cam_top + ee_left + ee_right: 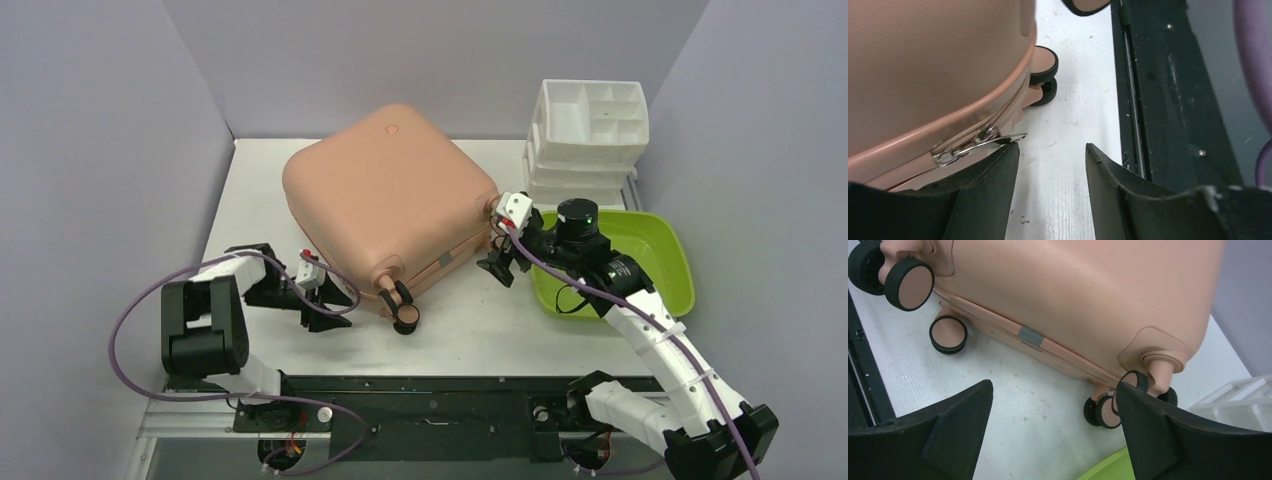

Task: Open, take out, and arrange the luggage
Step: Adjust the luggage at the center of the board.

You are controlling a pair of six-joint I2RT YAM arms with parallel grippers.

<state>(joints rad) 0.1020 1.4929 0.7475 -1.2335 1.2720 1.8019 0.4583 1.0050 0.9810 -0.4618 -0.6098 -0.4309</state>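
Note:
The salmon-pink suitcase [385,200] lies flat and closed in the middle of the table, wheels toward the near edge. My left gripper [330,305] is open at its near-left corner; in the left wrist view the gripper [1052,150] has its left fingertip just under the metal zipper pull [979,143], with nothing between the jaws. My right gripper [497,268] is open beside the suitcase's right corner; in the right wrist view the gripper [1054,387] faces the suitcase [1073,295] side, and a caster wheel [1105,411] sits next to the right finger.
A lime-green tray [660,262] sits at the right under my right arm. A stack of white compartmented organizers [588,135] stands at the back right. Grey walls enclose the table. A black rail [430,395] runs along the near edge.

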